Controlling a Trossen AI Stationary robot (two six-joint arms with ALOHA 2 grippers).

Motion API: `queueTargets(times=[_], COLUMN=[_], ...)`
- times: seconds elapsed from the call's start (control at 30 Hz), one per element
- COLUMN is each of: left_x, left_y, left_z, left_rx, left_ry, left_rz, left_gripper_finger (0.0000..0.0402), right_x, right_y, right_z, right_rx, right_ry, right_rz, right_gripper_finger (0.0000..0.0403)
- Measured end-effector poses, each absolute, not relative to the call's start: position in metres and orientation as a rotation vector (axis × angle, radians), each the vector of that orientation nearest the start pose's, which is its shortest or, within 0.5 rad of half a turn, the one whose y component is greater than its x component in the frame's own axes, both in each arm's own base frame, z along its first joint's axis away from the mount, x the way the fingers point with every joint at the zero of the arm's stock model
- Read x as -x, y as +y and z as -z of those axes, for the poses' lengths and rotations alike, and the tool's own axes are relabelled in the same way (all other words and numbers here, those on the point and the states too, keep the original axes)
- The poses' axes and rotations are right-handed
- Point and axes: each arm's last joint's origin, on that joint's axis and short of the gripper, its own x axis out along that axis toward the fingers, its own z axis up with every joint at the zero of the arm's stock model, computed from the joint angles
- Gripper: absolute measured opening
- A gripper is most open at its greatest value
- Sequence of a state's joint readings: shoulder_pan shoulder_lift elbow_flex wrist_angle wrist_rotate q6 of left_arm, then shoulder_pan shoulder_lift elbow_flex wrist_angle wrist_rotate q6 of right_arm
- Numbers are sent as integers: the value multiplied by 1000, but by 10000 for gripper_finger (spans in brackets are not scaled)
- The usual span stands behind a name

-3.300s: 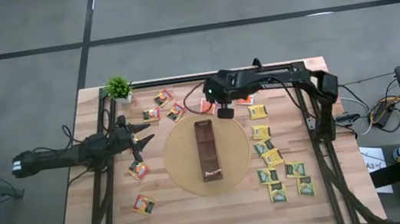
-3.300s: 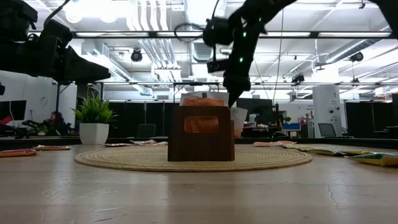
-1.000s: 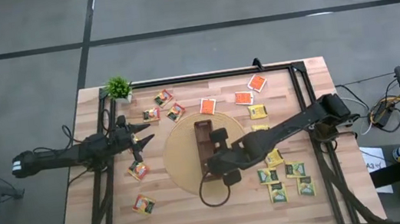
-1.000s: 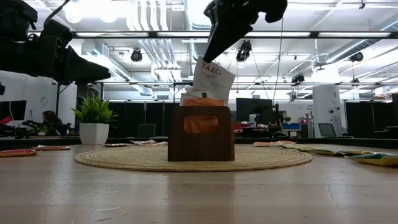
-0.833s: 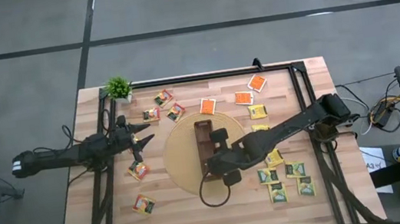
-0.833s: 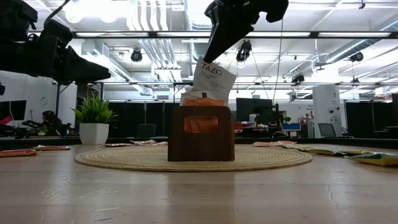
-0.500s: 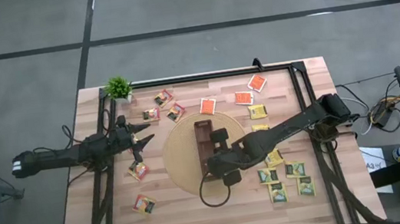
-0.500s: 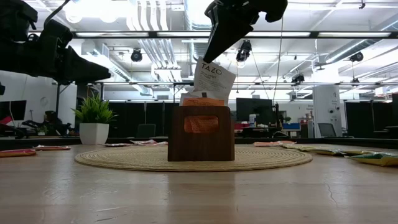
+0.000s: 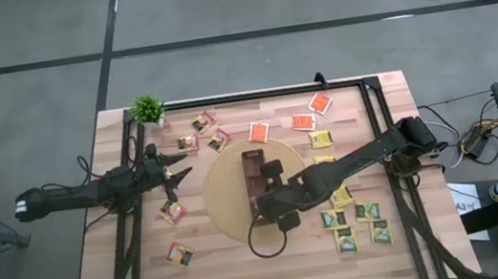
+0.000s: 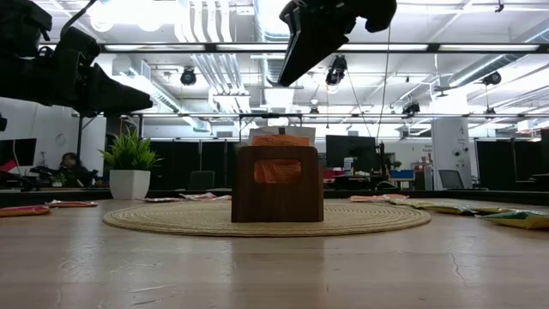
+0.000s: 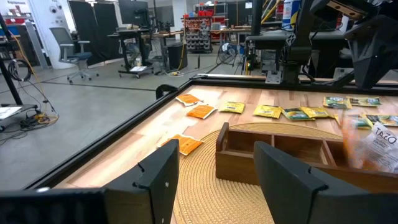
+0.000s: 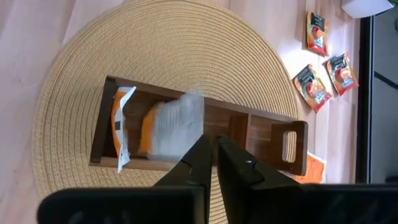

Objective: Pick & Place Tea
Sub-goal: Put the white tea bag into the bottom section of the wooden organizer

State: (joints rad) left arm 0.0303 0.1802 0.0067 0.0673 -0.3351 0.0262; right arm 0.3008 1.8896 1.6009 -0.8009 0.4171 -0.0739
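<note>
Woven mat (image 9: 225, 210): carrying the wooden box (image 12: 249, 134).
Right gripper (image 12: 216, 155): hovering over the box, fingers gaping a sliver, gripping nothing.
Left gripper (image 9: 174, 173): waiting beside the mat, fingers gaping wide.
White sachet (image 12: 180, 124): blurring above the end compartments, seemingly falling, likely to settle inside the box beside the other sachet.

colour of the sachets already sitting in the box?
Orange sachets in the box; right wrist view shows them best.

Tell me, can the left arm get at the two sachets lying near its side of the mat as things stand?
Probably yes. The left gripper hangs open just above one sachet, with another sachet nearer the table's front. Nothing lies between them, and the right gripper is busy over the wooden box.
</note>
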Motion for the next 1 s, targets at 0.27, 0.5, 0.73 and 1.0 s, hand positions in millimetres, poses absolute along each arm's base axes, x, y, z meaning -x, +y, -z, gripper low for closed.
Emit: queueTargets(times=[0.27,0.5,0.73,1.0], left_x=[-106,-106,-106,-106], left_y=[13,13,13,13], left_z=[-158,-158,-158,-158], left_rx=[-42,-42,-42,-42], left_ry=[110,110,110,110], left_rz=[-364,-363,-363,-363], left_gripper_finger=[202,202,202,202], right_x=[-384,-388,-391,-390], right_y=[107,87,40,23], right_z=[-258,-257,-241,-217], right_rx=[468,395,174,62], right_ry=[1029,1069,1143,1130], right_rz=[58,-14,-136,-189], right_gripper_finger=[74,120,140,134])
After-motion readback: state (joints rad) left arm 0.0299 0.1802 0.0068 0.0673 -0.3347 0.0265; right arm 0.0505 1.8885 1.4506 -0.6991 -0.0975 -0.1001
